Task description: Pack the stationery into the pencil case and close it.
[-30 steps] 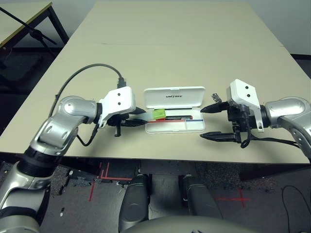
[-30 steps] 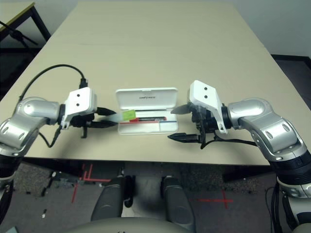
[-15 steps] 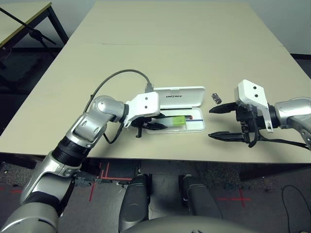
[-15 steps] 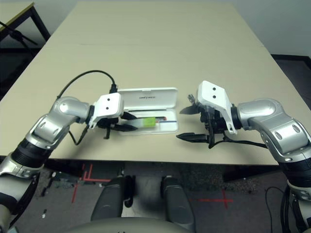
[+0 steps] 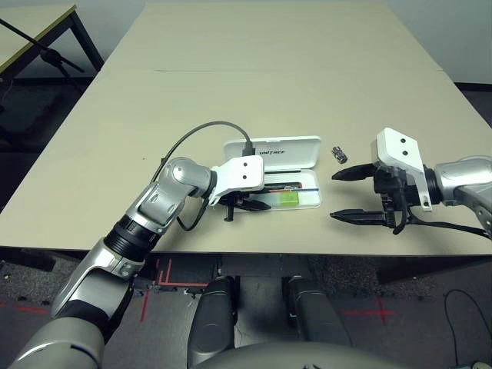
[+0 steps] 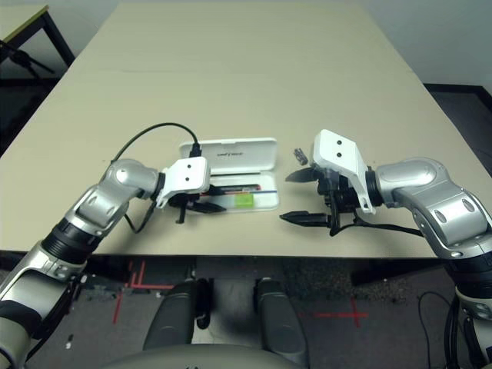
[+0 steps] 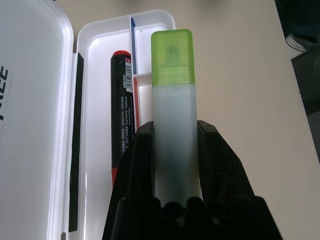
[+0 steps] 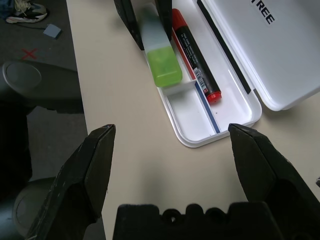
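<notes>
White plastic case: the pencil case (image 5: 274, 175) lies open near the table's near edge, its lid (image 5: 278, 153) folded back on the far side with dark lettering on it, its tray (image 8: 220, 125) on the near side.
Inside the tray: a black marker (image 7: 122, 112) with red ends lies along the far part, beside a red and blue stripe (image 5: 307, 187).
Left gripper: the left gripper (image 7: 175, 145) reaches in from the left over the tray and pinches the white stick (image 7: 175, 135) between its two black fingers, the green end (image 8: 163, 68) pointing right, over the tray's near part.
Right gripper: the right gripper (image 5: 350, 194) hangs to the right of the case, apart from it, fingers spread wide with nothing between them.
Small cylinder: the silver-black cylinder (image 5: 338, 154) lies on the table (image 5: 231, 84) just right of the lid, on the far side of the right gripper.
Cable: a grey cable (image 5: 201, 132) loops from the left wrist.
</notes>
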